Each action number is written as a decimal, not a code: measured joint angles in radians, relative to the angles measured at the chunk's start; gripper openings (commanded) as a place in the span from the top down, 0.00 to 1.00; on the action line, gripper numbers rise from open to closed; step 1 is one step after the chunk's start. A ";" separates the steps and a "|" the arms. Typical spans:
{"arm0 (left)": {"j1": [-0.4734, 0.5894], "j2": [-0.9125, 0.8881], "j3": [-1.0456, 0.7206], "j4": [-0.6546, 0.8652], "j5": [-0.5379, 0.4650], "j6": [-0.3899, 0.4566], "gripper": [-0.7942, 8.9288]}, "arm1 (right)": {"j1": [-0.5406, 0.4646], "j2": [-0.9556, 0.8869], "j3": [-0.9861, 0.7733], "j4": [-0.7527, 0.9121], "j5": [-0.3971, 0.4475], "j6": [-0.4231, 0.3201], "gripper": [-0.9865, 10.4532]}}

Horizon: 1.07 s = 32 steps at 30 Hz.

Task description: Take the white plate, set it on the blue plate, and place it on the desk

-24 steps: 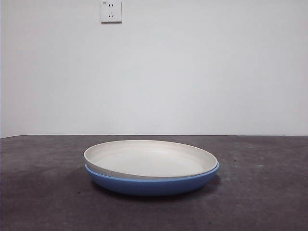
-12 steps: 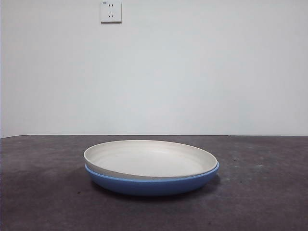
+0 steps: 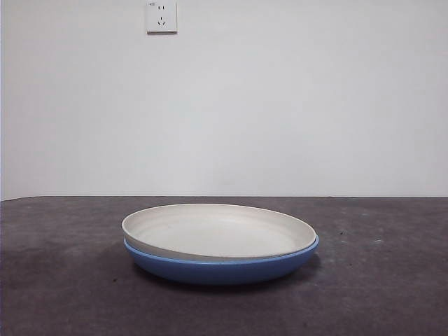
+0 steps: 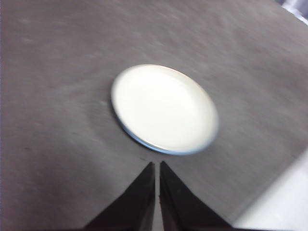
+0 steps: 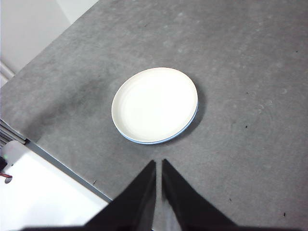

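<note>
Nothing moved across the front views: same stack, same spot, no arm in sight. White plate (image 3: 218,231) nested in blue plate (image 3: 221,266), tipped a little, one side of the rim riding higher and overhanging, the other side sunk just inside the blue rim. Blue plate flat on the desk (image 3: 63,280), about mid-table, below and somewhat to one side of the wall socket (image 3: 161,16).

Seen from the wrists: left gripper (image 4: 157,164) high above the desk and clear of the stack, jaws together with only a sliver of gap, holding nothing; picture blurred, so probably in motion. Right gripper (image 5: 159,162) likewise high and well apart from the stack, jaws nearly touching, also empty. From both, white plate (image 4: 164,108) (image 5: 154,104) covering almost all of the blue, only a thin blue crescent (image 5: 159,141) showing at one edge.

Judged from the layout: stacking step already done, white plate on blue. Remaining, by the task sentence: back onto the desk. Next move likely to call for opening one pair of jaws, descending to the raised, overhanging side of the white rim, pinching that rim alone without catching the blue lip beneath, then lifting clear and setting down beside the blue plate.
</note>
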 measured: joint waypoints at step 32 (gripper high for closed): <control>0.223 -0.433 -0.791 0.752 -0.336 -0.108 0.90 | 0.000 0.000 0.000 0.000 0.000 0.000 0.90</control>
